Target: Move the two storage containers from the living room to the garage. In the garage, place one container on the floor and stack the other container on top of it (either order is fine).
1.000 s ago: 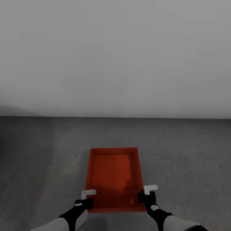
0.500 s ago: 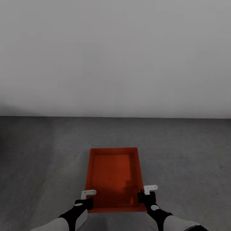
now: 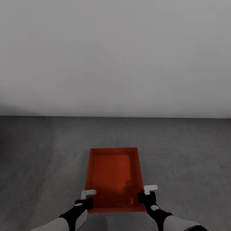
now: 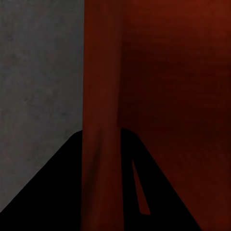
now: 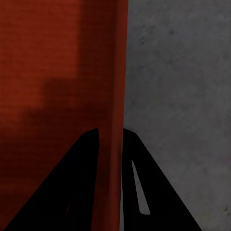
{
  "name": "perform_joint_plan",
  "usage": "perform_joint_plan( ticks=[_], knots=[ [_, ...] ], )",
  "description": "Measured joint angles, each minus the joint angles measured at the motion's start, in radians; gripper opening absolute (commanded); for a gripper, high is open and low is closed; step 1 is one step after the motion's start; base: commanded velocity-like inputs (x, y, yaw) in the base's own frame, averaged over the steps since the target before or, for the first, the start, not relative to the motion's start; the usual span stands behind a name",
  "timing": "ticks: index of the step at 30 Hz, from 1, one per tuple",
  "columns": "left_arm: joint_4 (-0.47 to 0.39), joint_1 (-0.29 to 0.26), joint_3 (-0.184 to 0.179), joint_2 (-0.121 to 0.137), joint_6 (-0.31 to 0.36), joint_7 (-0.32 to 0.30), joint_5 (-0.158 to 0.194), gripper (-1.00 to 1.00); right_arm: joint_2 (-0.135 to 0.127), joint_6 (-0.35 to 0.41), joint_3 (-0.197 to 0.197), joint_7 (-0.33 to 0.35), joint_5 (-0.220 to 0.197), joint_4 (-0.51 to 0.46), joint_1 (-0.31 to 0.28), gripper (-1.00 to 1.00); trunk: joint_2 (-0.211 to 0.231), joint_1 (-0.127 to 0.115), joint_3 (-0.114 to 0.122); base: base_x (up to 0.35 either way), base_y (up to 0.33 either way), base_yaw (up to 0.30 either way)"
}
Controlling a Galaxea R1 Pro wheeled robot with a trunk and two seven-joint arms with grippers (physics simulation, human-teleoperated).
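Observation:
One orange-red open-top storage container lies lengthwise in front of me over the grey concrete floor of the garage. My left gripper pinches its left side wall near the close end, fingers on either side of the wall. At the same end my right gripper clamps the right side wall in the same way. The container is empty inside. Whether its bottom rests on the floor or hangs just above it, I cannot tell.
A bare white wall rises a short way beyond the container's far end. Grey concrete stretches open to both sides, with a darker shadow at the far left.

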Motion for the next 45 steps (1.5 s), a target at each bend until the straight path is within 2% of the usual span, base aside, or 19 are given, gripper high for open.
perform_joint_plan(
  ticks=[14,16,23,30,36,37,40,45],
  knots=[
    [0.000,0.000,0.000,0.000,0.000,0.000,0.000,-1.00,0.000,0.000,-0.001,0.000,0.001,0.000,0.000,-1.00,0.000,0.000,0.000,0.000,0.000,0.000],
    [0.002,0.000,-0.028,0.001,-0.003,0.005,0.029,-1.00,0.004,-0.002,-0.009,-0.004,0.015,0.002,0.000,-1.00,0.000,0.000,0.000,0.000,0.000,0.000],
    [0.001,0.000,-0.094,0.001,-0.003,0.014,0.096,-1.00,0.001,-0.001,-0.103,0.000,0.109,0.002,0.000,-1.00,0.000,0.000,0.000,0.000,0.000,0.000],
    [0.000,0.000,-0.155,0.001,-0.003,0.022,0.158,-1.00,-0.002,-0.002,-0.245,0.006,0.243,0.002,0.000,-1.00,0.000,0.000,0.000,0.000,0.000,0.000],
    [-0.001,0.000,-0.195,0.001,-0.003,0.028,0.196,-1.00,-0.006,-0.001,-0.361,0.006,0.365,0.003,0.000,-1.00,0.000,0.000,0.000,0.000,0.000,0.000],
    [-0.001,0.000,-0.200,0.001,-0.003,0.029,0.201,1.00,-0.006,-0.001,-0.376,0.007,0.381,0.004,0.000,1.00,0.000,0.000,0.000,0.000,0.000,0.000],
    [0.000,0.000,-0.184,0.000,-0.007,0.013,0.184,1.00,0.011,-0.004,-0.360,0.008,0.364,0.004,0.000,1.00,0.000,0.000,0.000,0.000,0.000,0.000],
    [0.000,0.000,-0.156,0.000,-0.007,0.006,0.156,1.00,0.011,-0.005,-0.335,0.010,0.336,0.004,0.000,1.00,0.000,0.000,0.000,0.000,0.000,0.000]
  ],
)
